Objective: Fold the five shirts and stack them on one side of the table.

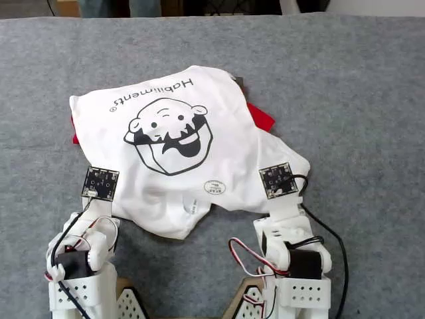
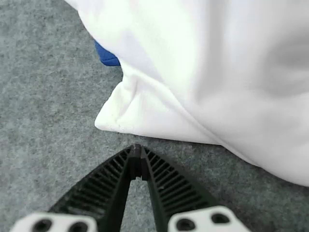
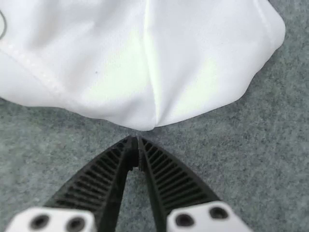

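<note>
A white shirt (image 1: 172,133) with a cartoon face print lies crumpled on top of a pile in the middle of the grey table. A red shirt (image 1: 261,118) pokes out beneath it on both sides. In the left wrist view, my left gripper (image 2: 136,151) is shut and empty, its tips just short of a folded corner of the white shirt (image 2: 120,116); a bit of blue cloth (image 2: 106,55) shows under that shirt. My right gripper (image 3: 133,143) is also shut and empty, a little short of the white shirt's (image 3: 145,63) near edge.
The grey felt table cover (image 1: 358,100) lies bare to the right, left and far side of the pile. Both arm bases (image 1: 80,279) (image 1: 295,272) stand at the near edge. A dark cloth edge (image 1: 238,81) peeks out at the pile's far side.
</note>
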Action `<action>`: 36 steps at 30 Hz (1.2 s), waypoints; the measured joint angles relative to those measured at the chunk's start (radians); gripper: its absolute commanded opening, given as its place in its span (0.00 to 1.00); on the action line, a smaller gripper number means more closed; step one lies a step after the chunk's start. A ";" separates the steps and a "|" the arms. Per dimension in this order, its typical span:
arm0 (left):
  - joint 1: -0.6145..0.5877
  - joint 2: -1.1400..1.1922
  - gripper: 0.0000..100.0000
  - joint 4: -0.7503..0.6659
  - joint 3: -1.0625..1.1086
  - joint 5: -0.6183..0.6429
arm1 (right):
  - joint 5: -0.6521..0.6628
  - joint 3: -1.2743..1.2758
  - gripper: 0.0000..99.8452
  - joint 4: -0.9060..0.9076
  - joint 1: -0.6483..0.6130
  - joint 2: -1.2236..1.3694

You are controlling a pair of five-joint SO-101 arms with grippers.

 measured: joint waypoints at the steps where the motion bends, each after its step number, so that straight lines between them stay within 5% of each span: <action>1: 0.000 0.000 0.03 0.000 0.000 0.000 | 0.000 0.000 0.01 0.000 0.000 0.000; 11: 0.000 0.000 0.03 0.000 0.000 0.000 | -0.002 -0.017 0.02 -0.153 -0.046 0.000; 19: 0.000 0.000 0.03 0.000 0.000 0.000 | -0.120 -0.367 0.02 -0.140 -0.206 0.023; 28: 0.000 0.000 0.03 0.000 0.000 0.000 | -0.180 -0.802 0.03 -0.140 -0.353 0.615; 36: 0.000 0.000 0.03 0.000 0.000 0.000 | -0.385 -0.996 0.32 -0.141 -0.456 1.181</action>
